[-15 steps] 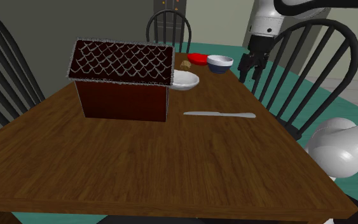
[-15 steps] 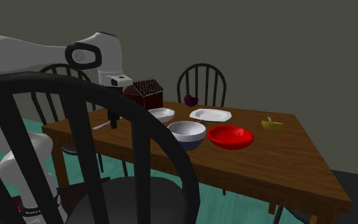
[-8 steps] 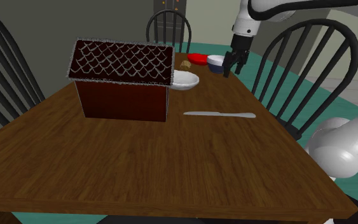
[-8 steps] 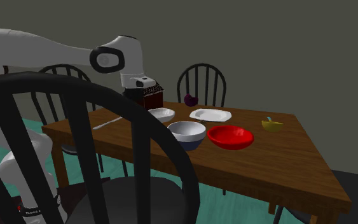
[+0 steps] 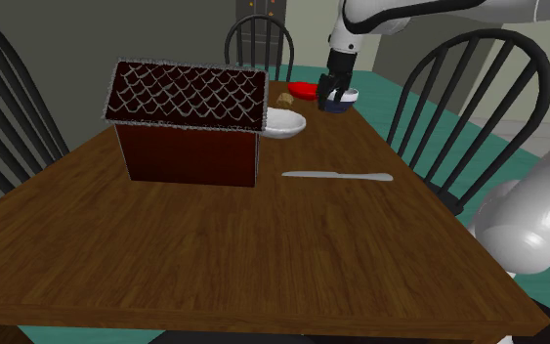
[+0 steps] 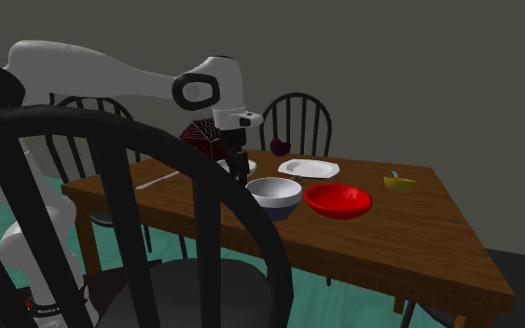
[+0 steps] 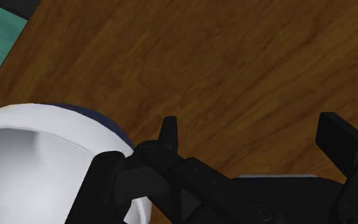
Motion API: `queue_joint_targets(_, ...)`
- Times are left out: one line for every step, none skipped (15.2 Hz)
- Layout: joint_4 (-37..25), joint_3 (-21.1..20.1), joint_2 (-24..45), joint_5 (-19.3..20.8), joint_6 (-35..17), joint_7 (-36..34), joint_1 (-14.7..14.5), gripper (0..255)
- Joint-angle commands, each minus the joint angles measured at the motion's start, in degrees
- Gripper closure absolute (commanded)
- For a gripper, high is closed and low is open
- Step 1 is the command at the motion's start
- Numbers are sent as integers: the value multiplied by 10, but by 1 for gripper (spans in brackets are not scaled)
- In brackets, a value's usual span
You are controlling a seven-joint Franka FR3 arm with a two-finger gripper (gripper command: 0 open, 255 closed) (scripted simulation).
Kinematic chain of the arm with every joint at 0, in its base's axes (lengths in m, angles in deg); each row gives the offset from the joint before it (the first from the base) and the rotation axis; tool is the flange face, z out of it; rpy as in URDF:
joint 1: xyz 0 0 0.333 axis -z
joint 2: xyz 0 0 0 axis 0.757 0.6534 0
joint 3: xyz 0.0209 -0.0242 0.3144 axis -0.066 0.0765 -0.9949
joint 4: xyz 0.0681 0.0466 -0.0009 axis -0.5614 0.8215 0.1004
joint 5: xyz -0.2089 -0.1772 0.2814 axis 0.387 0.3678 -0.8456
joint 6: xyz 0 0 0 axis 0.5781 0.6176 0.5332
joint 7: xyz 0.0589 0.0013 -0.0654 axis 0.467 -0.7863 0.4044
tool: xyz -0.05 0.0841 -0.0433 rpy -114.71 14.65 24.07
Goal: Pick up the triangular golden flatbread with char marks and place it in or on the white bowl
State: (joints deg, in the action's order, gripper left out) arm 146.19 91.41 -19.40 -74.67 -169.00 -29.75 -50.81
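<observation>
On the near tabletop, knife untouched. Farther along, gripper has swung in from the right edge over the blue-sided bowl, jaws apart, empty. Beyond the white bowl, flatbread, seemingly that tan scrap, awaits: approach only.

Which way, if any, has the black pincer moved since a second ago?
Yes. In the shoulder view the black pincer moved leftward, from the dark spindle-back chair's rails to in front of the white, blue-sided bowl.
</observation>
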Motion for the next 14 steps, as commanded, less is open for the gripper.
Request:
queue_joint_targets(-37, 4, 43, -3, -14, 19, -2, 0)
queue_joint_targets(-58, 5, 63, -5, -18, 29, -3, 0)
queue_joint_targets(-79, 6, 83, -7, -22, 38, -4, 0)
queue_joint_targets(-101, 7, 103, -9, -24, 47, -4, 0)
queue_joint_targets(-124, 8, 124, -12, -26, 55, -4, 0)
queue_joint_targets(-148, 8, 144, -14, -27, 64, -4, 0)
queue_joint_targets(-173, 8, 165, -17, -27, 73, -4, 0)
queue_joint_targets(-199, 8, 186, -20, -27, 81, -3, 0)
queue_joint_targets(-226, 8, 208, -22, -26, 89, -2, 0)
queue_joint_targets(-255, 7, 230, -25, -23, 97, -1, 0)
queue_joint_targets(-285, 6, 253, -28, -20, 105, 0, 0)
queue_joint_targets(-302, 6, 265, -29, -18, 109, 1, 0)
queue_joint_targets(-296, 5, 266, -30, -25, 109, 1, 0)
queue_joint_targets(-290, 5, 267, -30, -32, 109, 1, 0)
